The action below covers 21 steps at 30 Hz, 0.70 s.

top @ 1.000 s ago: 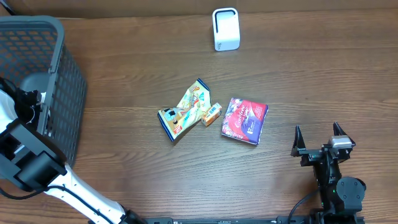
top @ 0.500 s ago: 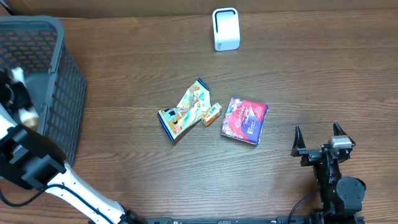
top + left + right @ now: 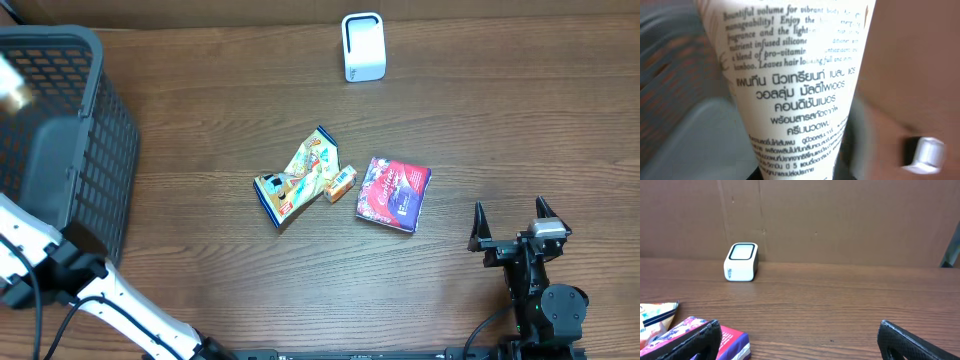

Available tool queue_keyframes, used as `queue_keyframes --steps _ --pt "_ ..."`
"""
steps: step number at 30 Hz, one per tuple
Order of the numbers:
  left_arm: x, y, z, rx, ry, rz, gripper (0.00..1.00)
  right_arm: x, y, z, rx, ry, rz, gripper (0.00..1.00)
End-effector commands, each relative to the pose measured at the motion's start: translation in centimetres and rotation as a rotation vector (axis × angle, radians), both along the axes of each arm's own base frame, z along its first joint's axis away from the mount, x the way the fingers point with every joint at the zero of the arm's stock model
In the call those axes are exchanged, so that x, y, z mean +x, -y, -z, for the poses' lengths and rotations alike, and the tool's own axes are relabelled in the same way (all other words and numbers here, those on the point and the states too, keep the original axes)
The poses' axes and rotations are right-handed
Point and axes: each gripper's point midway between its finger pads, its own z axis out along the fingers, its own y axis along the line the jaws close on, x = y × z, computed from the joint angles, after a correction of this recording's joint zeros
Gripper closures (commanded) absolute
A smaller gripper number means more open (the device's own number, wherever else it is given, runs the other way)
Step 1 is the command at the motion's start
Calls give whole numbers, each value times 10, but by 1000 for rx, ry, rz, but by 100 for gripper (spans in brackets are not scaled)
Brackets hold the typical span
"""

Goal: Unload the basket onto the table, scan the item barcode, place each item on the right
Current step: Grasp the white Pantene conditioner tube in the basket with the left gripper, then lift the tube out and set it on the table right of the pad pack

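Observation:
A white tube (image 3: 795, 80) printed with dark text fills the left wrist view, its narrow end down between my left gripper (image 3: 800, 175), which is shut on it. Overhead, the tube shows only as a pale blur (image 3: 10, 88) at the far left edge, over the basket. The white scanner (image 3: 363, 46) stands upright at the back middle of the table and appears in the right wrist view as the scanner (image 3: 741, 261) left of centre. My right gripper (image 3: 509, 212) rests open at the front right, nothing between its fingers (image 3: 697, 340).
A dark mesh basket (image 3: 95, 150) stands at the left. Mid-table lie a crumpled snack packet (image 3: 298, 175), a small orange box (image 3: 340, 183) and a red and purple box (image 3: 393, 193). A cardboard wall (image 3: 840, 220) backs the table.
My left gripper closed on the tube inside the basket and has carried it up and toward the far left edge of the overhead view. The right arm has stayed still.

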Motion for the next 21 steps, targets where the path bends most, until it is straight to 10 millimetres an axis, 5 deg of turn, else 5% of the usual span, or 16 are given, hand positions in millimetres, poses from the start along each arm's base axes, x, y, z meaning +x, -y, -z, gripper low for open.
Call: queue_keyframes --steps 1,7,8,13,17,18,21 --pt "6 77 -54 -83 167 204 92 0 0 1 0 6 2 0" --pt "24 187 -51 -145 112 429 94 0 0 1 0 6 2 0" --pt "28 227 -47 -152 87 510 93 0 0 1 0 6 1 0" --pt "32 338 -32 -76 21 696 93 0 0 1 0 7 2 0" --pt "29 415 -2 45 -75 775 92 0 0 1 0 6 2 0" --pt "27 451 18 106 -122 814 90 0 0 1 0 6 1 0" --pt "23 510 53 158 -182 903 91 0 0 1 0 6 1 0"
